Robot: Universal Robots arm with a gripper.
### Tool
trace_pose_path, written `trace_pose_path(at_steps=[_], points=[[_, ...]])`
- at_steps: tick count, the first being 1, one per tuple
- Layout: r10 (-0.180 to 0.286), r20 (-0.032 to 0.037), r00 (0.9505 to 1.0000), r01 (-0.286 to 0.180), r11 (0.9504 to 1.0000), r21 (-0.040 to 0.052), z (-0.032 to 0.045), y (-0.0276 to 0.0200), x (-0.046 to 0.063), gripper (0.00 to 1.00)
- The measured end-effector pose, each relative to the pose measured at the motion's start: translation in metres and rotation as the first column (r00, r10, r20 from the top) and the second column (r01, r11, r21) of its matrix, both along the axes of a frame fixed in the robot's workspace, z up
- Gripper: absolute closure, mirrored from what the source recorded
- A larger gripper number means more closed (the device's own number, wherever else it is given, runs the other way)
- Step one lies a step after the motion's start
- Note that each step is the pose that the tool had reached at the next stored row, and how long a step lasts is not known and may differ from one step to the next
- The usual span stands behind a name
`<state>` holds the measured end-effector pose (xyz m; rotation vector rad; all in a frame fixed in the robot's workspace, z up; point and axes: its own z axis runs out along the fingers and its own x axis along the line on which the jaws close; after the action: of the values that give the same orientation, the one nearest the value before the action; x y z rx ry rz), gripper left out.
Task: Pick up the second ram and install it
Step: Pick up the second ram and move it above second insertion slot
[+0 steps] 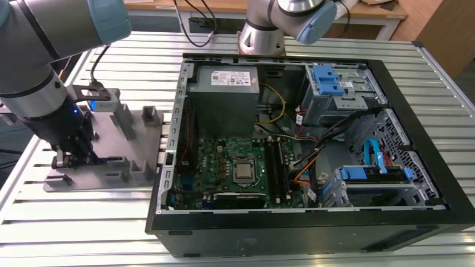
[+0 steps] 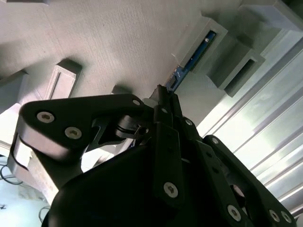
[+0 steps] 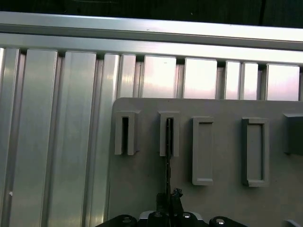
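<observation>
Standing low over the grey plate [image 1: 100, 181] at the exterior view's left, the gripper [image 1: 74, 160] points down among the plate's raised blocks; the plate lies on a table of metal slats [image 1: 74, 222], just beside the open computer case [image 1: 297, 236], which sits to the exterior view's right. In the second wrist view the gripper [image 2: 163, 92] has its black fingers drawn together at the near end of the memory stick [image 2: 194, 56], and they appear to pinch it; the stick is thin, dark and bluish, and its far end sits in the slot of a grey block [image 2: 189, 35]. In the first wrist view the memory stick [image 3: 168, 151] shows edge-on as a thin dark line; it runs from a slotted block [image 3: 169, 114] across the plate [image 3: 227, 203] to the gripper [image 3: 169, 198], whose tips flank it closely on both sides. Beside that block stands another with a narrow slot [image 3: 125, 135]; beyond the plate's edge lie the slats [image 3: 71, 142]. Inside the case the green circuit board [image 1: 222, 161] lies flat, well apart from the stick.
</observation>
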<state>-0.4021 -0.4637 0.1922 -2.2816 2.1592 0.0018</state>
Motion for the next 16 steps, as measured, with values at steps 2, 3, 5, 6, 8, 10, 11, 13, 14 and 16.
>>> trace_pose_path(at_steps=[2,3,5,6,8,10,11,13,14,16], points=[[0.0,0.0,1.0,0.0,1.0,0.0,-0.0002,0.0,0.0,0.86],[0.0,0.0,1.0,0.0,1.0,0.0,-0.0004,0.0,0.0,0.86],[0.0,0.0,1.0,0.0,1.0,-0.0003,-0.0004,0.0,0.0,0.86],[0.0,0.0001,1.0,0.0,1.0,-0.0011,-0.0005,0.0,0.0001,0.86],[0.0,0.0001,1.0,0.0,1.0,-0.0032,-0.0005,0.0,0.0,0.86],[0.0,0.0001,1.0,0.0,1.0,-0.0045,-0.0005,0.0,0.0,0.86],[0.0,0.0,1.0,0.0,1.0,-0.0052,-0.0004,0.0,0.0,0.86],[0.0,-0.0001,1.0,0.0,1.0,-0.0056,-0.0004,0.0,0.0,0.86],[0.0,0.0,1.0,0.0,1.0,-0.0057,-0.0003,0.0,0.0,0.86],[0.0,0.0001,1.0,0.0,1.0,-0.0057,0.0004,0.0001,0.0001,0.86]])
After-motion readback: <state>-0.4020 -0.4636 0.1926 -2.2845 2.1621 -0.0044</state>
